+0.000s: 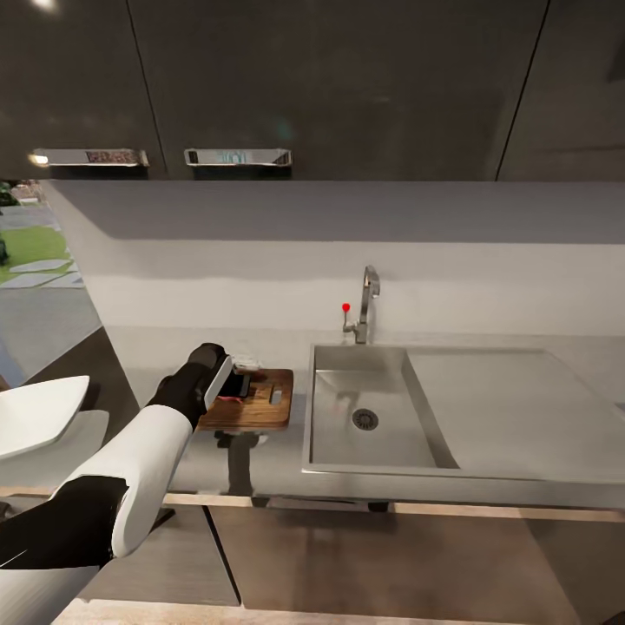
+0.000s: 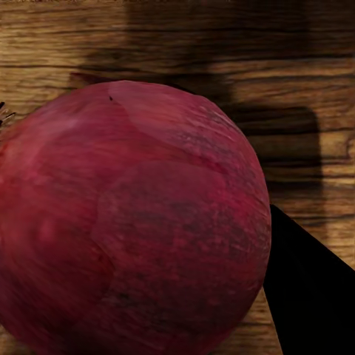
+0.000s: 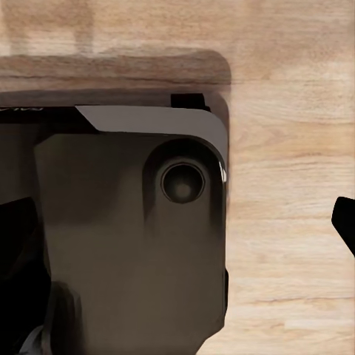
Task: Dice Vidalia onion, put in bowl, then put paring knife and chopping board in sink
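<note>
My left gripper (image 1: 234, 384) reaches over the back part of the dark brown chopping board (image 1: 265, 408) on the grey countertop (image 1: 260, 460), just left of the sink (image 1: 382, 434). In the left wrist view the Vidalia onion (image 2: 133, 222) looks dark reddish and sits very close, just over the board's wood grain (image 2: 185, 44). One black finger (image 2: 310, 296) rests against its side, so the gripper is shut on it. The small grey patch on the board is its handle slot. The sink basin holds nothing but its drain (image 1: 365, 419).
The chrome tap (image 1: 368, 304) with a red dot stands behind the basin, and the drainboard (image 1: 512, 408) stretches right. Dark wall cabinets (image 1: 330, 87) hang above. A white rounded shape (image 1: 35, 415) sits at the left edge. The right wrist view shows a dark robot part (image 3: 126, 237) above wooden floor (image 3: 288, 148).
</note>
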